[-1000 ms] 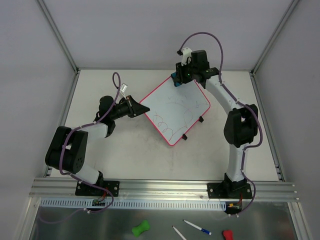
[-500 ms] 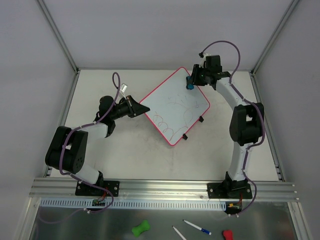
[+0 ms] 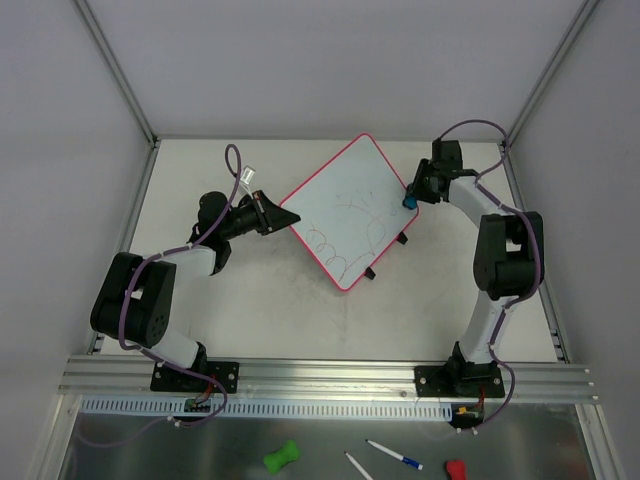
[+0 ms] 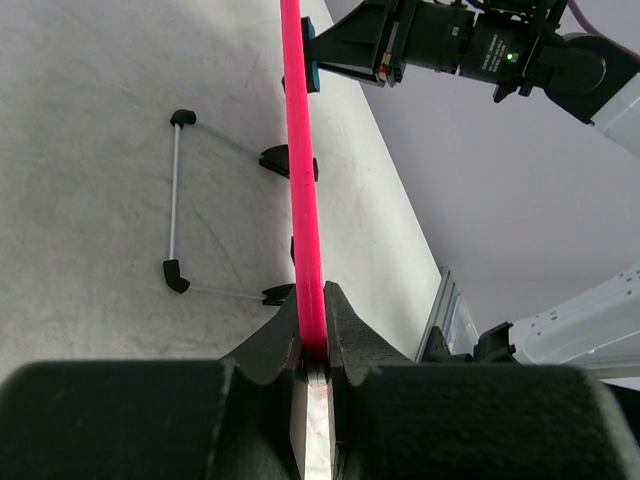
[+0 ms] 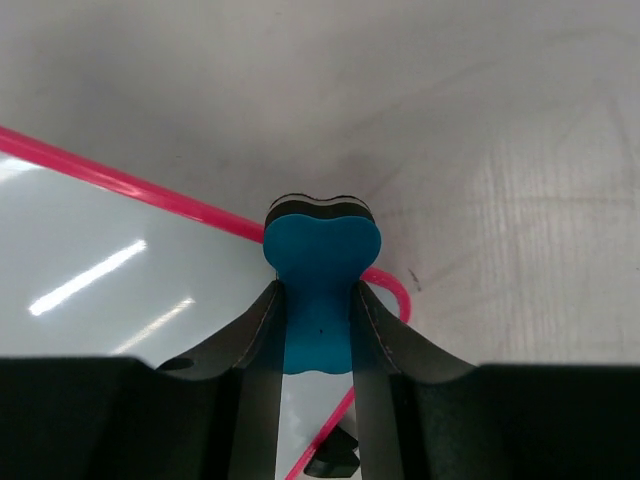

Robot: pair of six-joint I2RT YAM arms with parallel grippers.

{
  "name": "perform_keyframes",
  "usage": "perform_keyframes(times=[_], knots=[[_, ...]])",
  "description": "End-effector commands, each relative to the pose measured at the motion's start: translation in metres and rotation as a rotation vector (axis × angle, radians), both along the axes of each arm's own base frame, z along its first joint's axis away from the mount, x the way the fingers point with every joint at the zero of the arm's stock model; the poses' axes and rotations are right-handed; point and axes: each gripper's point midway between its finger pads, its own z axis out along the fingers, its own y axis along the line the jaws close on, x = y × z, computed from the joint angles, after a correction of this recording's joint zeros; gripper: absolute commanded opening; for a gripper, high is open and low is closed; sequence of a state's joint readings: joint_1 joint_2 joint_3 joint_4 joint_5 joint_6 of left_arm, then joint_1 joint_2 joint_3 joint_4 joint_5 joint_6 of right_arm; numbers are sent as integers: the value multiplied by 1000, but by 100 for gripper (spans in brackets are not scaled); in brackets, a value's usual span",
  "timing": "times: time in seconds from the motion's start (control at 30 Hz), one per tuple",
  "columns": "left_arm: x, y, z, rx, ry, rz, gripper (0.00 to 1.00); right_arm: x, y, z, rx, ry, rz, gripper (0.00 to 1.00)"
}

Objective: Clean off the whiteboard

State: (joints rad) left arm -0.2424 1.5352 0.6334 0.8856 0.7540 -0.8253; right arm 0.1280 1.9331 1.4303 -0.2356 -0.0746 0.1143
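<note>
The whiteboard [image 3: 350, 210] is held tilted over the table as a diamond, white with a pink-red rim and thin scribbles on its lower half. My left gripper [image 3: 281, 218] is shut on its left corner; the left wrist view shows the pink rim [image 4: 303, 180] edge-on between the jaws. My right gripper [image 3: 409, 197] is shut on a blue eraser [image 5: 320, 290] at the board's right corner [image 5: 395, 290]. Two black clips [image 3: 402, 238] sit on the lower right edge.
The table [image 3: 230, 300] has raised rails at its sides. A wire stand [image 4: 175, 200] shows under the board in the left wrist view. Below the front rail lie a green toy [image 3: 282, 456], two pens [image 3: 393, 454] and a red object [image 3: 455, 469].
My right gripper has swept the eraser from the board's top corner along the upper right edge to the right corner. The scribbles on the upper part have faded. The left arm has not moved.
</note>
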Motion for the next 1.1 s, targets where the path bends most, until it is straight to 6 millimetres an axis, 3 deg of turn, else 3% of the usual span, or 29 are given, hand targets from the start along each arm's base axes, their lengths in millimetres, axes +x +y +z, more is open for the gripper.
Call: perform_keyframes(times=[0.0,0.43,0.53,0.8,1.07], knots=[[-19,-10,14,8,-127,-112,0,-39,-17,-55,-101,178,-80,0],[-14,-9,13,-9,-103,-75,0,-51,-38,-53,-169,178,-180,0],[-10,-9,15,-21,-91,-62,0,-49,-43,-44,-159,155,-203,0],[-8,-10,17,-33,-96,-62,0,-51,-47,7,-68,52,-194,0],[-5,-14,6,-22,-80,-101,0,-55,-12,77,52,-110,21,0]])
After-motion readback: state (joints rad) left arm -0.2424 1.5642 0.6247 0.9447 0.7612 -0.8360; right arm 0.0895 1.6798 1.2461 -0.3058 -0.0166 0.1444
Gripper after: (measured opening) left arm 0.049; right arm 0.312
